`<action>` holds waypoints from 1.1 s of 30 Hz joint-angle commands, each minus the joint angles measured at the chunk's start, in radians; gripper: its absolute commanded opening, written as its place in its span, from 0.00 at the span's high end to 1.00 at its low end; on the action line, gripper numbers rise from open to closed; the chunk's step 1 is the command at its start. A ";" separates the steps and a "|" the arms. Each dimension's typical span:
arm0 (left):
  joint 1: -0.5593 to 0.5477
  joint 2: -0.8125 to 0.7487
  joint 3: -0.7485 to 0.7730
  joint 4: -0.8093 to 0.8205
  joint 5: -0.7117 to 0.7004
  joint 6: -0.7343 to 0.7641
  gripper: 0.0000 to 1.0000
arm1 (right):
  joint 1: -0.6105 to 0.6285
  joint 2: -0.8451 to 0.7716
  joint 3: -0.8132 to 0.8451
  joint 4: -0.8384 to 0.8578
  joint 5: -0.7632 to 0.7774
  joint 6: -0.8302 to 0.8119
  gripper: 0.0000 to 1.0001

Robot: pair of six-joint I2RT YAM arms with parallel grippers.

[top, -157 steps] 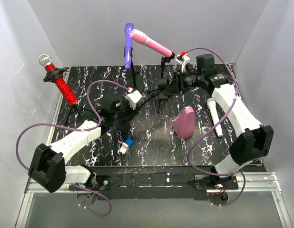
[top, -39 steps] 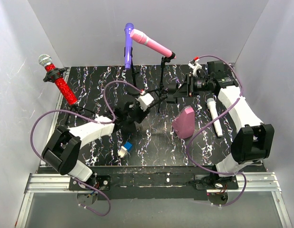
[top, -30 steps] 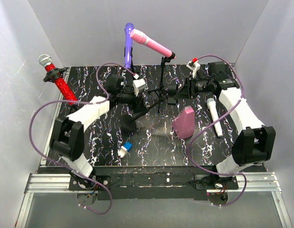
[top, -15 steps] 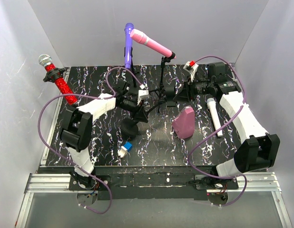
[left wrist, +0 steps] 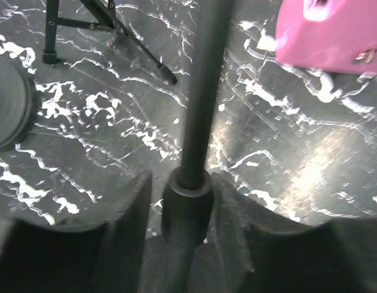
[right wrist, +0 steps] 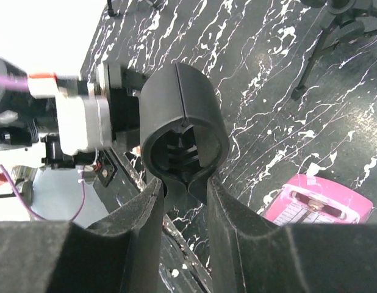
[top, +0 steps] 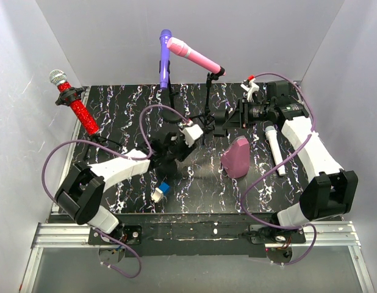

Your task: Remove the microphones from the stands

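A white microphone (top: 274,149) lies flat on the black marbled table at the right, clear of any stand. My right gripper (top: 220,119) (right wrist: 183,183) is shut on the neck of an empty black microphone clip (right wrist: 183,116), held above the table's middle. My left gripper (top: 174,149) (left wrist: 179,183) has its fingers on either side of a black stand pole (left wrist: 197,91) at its collar (left wrist: 187,207) and is opening, not shut on it.
A pink case (top: 236,157) (left wrist: 329,33) lies right of centre. Stands with a red microphone (top: 75,104), a purple one (top: 165,58) and a pink one (top: 194,55) stand at the left and back. A small blue-white object (top: 161,189) lies near the front. A round stand base (left wrist: 8,104) sits left of the pole.
My left arm has moved a little sideways and down near the table's middle and its gripper now sits around the stand pole. My right gripper has kept hold of the clip, shifting only slightly.
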 commanded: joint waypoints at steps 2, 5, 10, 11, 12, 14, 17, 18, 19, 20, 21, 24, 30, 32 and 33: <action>0.175 0.008 0.131 -0.037 0.486 -0.166 0.47 | 0.007 -0.016 0.010 -0.001 -0.119 -0.127 0.99; 0.223 0.051 0.187 -0.130 0.708 -0.134 0.48 | 0.007 -0.034 0.007 -0.014 -0.139 -0.271 0.99; 0.233 0.109 0.243 -0.279 0.895 0.012 0.55 | 0.010 -0.039 0.027 -0.056 -0.145 -0.385 0.99; 0.233 0.120 0.253 -0.304 0.913 0.039 0.57 | 0.008 -0.042 0.030 -0.060 -0.147 -0.400 0.99; 0.233 0.130 0.259 -0.319 0.927 0.056 0.58 | 0.010 -0.046 0.030 -0.060 -0.147 -0.409 0.99; 0.233 0.143 0.262 -0.328 0.938 0.079 0.61 | 0.011 -0.056 0.027 -0.059 -0.142 -0.426 0.99; 0.232 0.153 0.257 -0.332 0.937 0.118 0.67 | 0.011 -0.066 0.018 -0.056 -0.139 -0.419 0.99; 0.232 0.157 0.253 -0.332 0.932 0.125 0.72 | 0.013 -0.071 0.011 -0.050 -0.140 -0.413 0.99; 0.232 0.157 0.251 -0.332 0.926 0.138 0.76 | 0.014 -0.077 0.005 -0.042 -0.140 -0.402 0.99; 0.229 0.152 0.248 -0.332 0.920 0.147 0.83 | 0.014 -0.082 -0.007 -0.028 -0.140 -0.381 0.99; 0.226 0.146 0.242 -0.329 0.917 0.159 0.91 | 0.014 -0.088 -0.021 -0.013 -0.137 -0.350 0.99; 0.206 0.111 0.196 -0.280 0.901 0.170 1.00 | 0.019 -0.091 -0.055 0.060 -0.114 -0.221 0.74; 0.186 0.078 0.161 -0.263 0.895 0.179 1.00 | 0.024 -0.056 -0.055 0.131 -0.125 -0.160 0.55; 0.186 0.077 0.155 -0.263 0.897 0.181 1.00 | 0.025 -0.037 -0.042 0.133 -0.128 -0.152 0.55; 0.186 0.078 0.154 -0.263 0.895 0.181 1.00 | 0.025 -0.031 -0.038 0.134 -0.130 -0.146 0.55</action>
